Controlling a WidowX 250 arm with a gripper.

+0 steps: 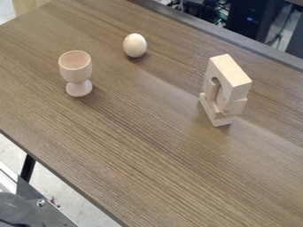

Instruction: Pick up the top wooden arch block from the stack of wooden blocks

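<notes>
While a pale egg [135, 45] and stacked blocks [231, 80] stood toward the desk's [148, 164] upper-right edge, a goblet [76, 71] stood toward its upper-left edge; grip and opening could not be told.

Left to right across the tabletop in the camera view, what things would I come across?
Pale goblet-shaped cup, off-white egg, upright stack of pale wooden blocks.
</notes>
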